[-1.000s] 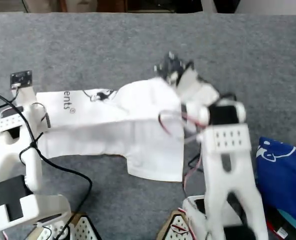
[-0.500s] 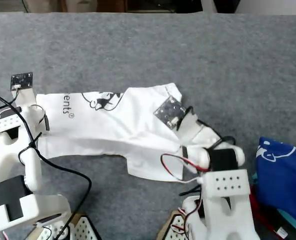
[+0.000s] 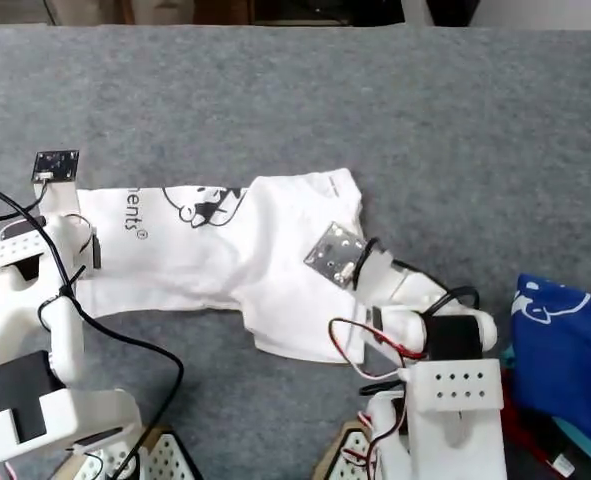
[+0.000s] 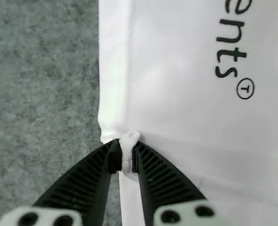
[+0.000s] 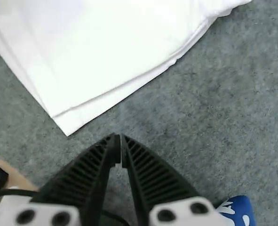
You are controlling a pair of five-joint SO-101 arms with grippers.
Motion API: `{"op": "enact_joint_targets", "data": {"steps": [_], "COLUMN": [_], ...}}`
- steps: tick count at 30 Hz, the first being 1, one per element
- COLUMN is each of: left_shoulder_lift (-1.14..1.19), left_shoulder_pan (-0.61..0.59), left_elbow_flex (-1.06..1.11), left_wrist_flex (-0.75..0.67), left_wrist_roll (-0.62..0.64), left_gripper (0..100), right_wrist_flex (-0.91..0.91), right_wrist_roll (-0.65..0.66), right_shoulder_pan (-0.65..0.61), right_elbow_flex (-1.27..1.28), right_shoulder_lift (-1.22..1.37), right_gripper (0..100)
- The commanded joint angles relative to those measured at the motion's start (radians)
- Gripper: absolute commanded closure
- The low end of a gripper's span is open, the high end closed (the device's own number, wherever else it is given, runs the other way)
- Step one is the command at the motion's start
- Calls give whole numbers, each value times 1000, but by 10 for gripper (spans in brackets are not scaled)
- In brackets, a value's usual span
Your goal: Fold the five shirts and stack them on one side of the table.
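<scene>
Early days I'd say: the white shirt (image 3: 235, 250) lies on the counter (image 3: 275, 90), only partly folded. The left gripper (image 4: 124, 157) has its fingers clamped on the shirt's edge. The right gripper (image 5: 119, 146), fingers together and empty, hangs just off its corner. A blue shirt (image 3: 565, 345) waits well apart from it.

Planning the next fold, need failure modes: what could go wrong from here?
1. The left hand pinches just a small bunch at the edge of the white shirt; a pull might slip it free.
2. The right hand is shut on nothing over the grey table, so a one-sided pull could drag or skew the shirt.
3. The shirt lies wrinkled; folding now may lock that in.
</scene>
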Motion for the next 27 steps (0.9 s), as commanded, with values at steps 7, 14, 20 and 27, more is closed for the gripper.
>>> {"op": "enact_joint_targets", "data": {"steps": [7,14,20,27], "left_shoulder_lift": [-41,-42,-61,-234], "left_shoulder_pan": [5,46,26,8], "left_elbow_flex": [-3,-8,-23,-8], "left_wrist_flex": [44,235,276,330], "left_wrist_roll": [-14,-137,-144,-141], "left_gripper": [979,979,980,980], "right_wrist_flex": [-46,-100,-157,-206], "right_wrist_roll": [11,-11,-11,-12], "right_shoulder_pan": [18,13,30,28], "right_elbow_flex": [-8,-70,-90,-159], "right_shoulder_lift": [-12,8,137,231], "right_gripper": [991,990,991,991]}}
